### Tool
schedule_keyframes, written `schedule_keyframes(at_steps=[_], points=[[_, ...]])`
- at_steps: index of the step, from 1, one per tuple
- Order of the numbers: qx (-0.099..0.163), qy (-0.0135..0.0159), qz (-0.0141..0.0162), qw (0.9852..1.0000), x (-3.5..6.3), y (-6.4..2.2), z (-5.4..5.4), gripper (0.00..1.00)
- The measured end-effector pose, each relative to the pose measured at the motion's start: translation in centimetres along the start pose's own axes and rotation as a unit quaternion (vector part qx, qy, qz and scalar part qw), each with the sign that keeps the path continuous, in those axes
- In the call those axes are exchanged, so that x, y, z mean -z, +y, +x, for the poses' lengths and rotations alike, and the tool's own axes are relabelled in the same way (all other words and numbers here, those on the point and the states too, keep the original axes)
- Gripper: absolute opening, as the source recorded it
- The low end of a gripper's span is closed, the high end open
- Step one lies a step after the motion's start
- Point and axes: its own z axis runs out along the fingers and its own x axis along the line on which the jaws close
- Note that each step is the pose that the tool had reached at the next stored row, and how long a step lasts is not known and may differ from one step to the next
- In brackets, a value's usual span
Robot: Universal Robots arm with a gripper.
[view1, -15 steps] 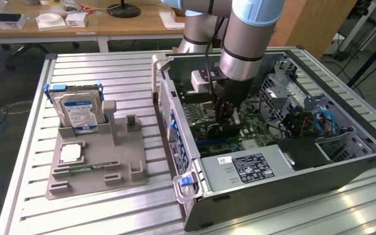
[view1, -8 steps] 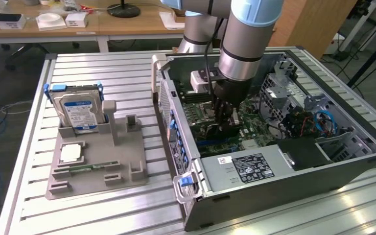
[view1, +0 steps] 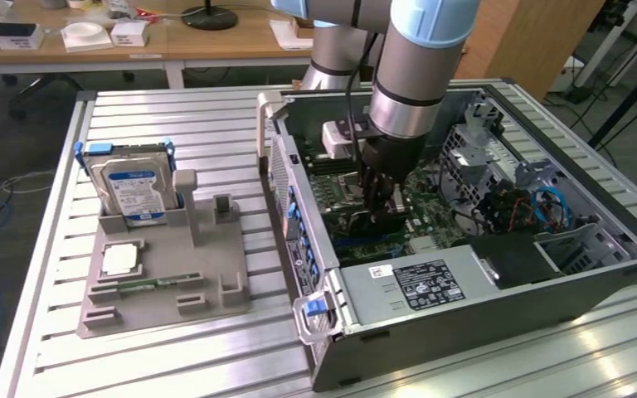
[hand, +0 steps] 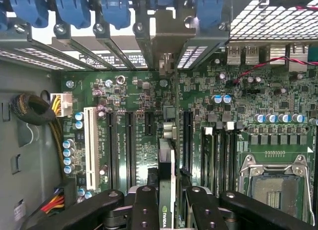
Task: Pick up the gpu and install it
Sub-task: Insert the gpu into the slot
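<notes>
My gripper (view1: 380,207) reaches down into the open computer case (view1: 463,323), just above the motherboard (view1: 347,186). In the wrist view the gripper (hand: 171,212) is shut on the gpu (hand: 167,155), which stands on edge between the two black fingers (hand: 144,210). A logo shows on the card's edge near the fingers. The card runs along the dark expansion slots (hand: 130,140) of the green motherboard (hand: 223,120). Its silver bracket end (hand: 166,38) sits at the case's rear slot openings, among the blue clips (hand: 117,9).
Left of the case in the exterior view, a grey holder (view1: 225,286) carries a hard drive (view1: 130,186), a processor (view1: 119,259) and a memory stick (view1: 147,284). Inside the case are a cable bundle (hand: 30,111), a processor socket (hand: 271,188) and a drive cage (view1: 484,137).
</notes>
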Motion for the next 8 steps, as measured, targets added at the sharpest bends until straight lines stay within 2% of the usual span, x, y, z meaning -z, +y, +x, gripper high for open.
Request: schedule_keyframes(at_steps=[8], points=[[0.000, 0.0000, 0.0000, 1.0000, 0.00, 0.00, 0.00, 0.26]])
